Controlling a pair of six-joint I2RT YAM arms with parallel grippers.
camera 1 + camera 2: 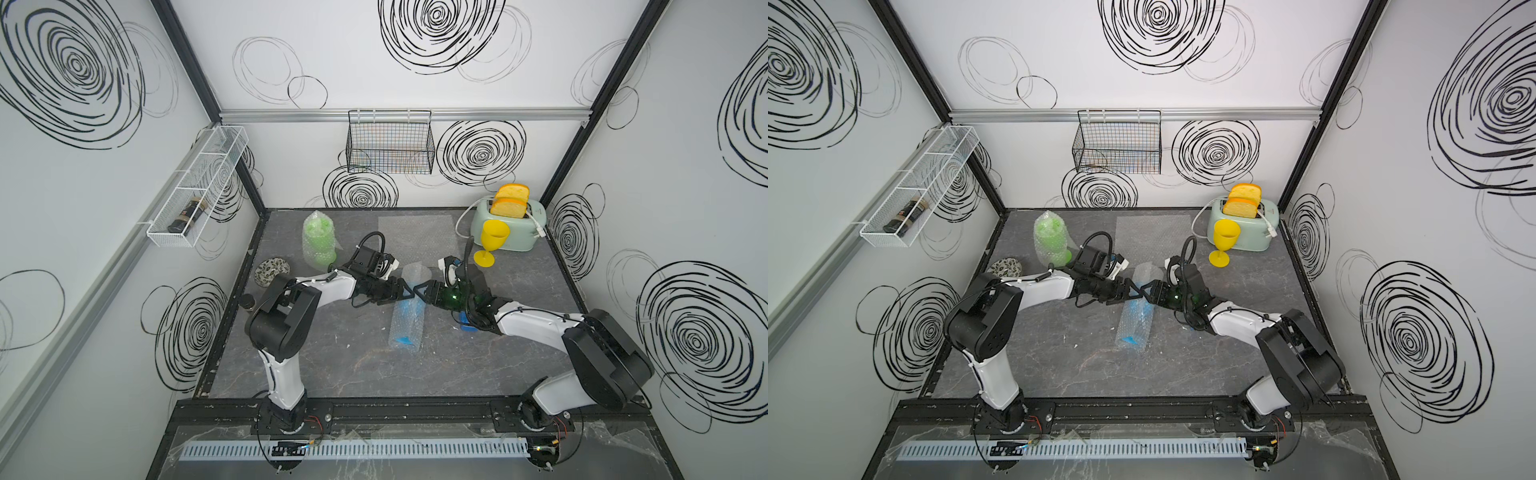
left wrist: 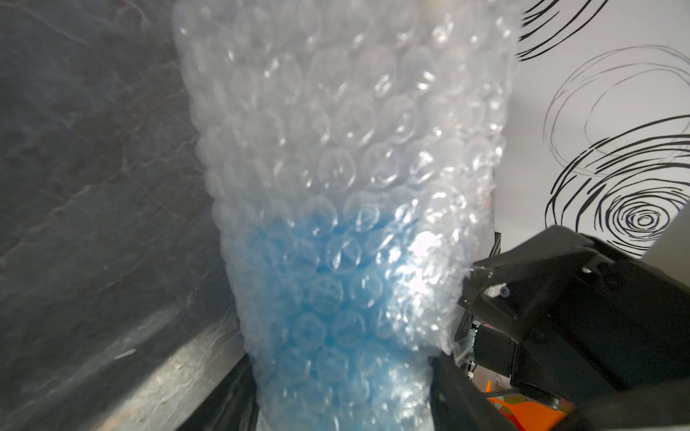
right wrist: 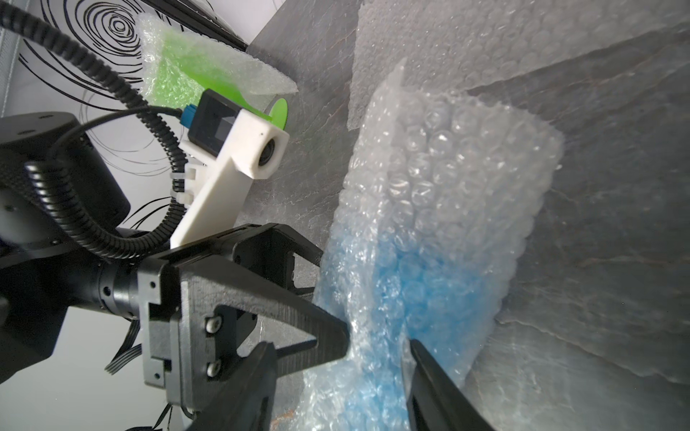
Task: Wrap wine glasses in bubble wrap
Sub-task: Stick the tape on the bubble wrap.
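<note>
Tabletop (image 1: pixel 332 365) open toward front edge, left gripper (image 1: pixel 408 291) pinching blue goblet (image 1: pixel 405 322) rolled in cloudy bubble wrap (image 1: pixel 413 275), right gripper (image 1: pixel 421 291) spread around it.

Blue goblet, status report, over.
Left gripper shut on the blue goblet, rolled in bubble wrap. Right gripper open, straddling the same roll. Yellow goblet unwrapped, standing by the toaster, not in the way.
</note>
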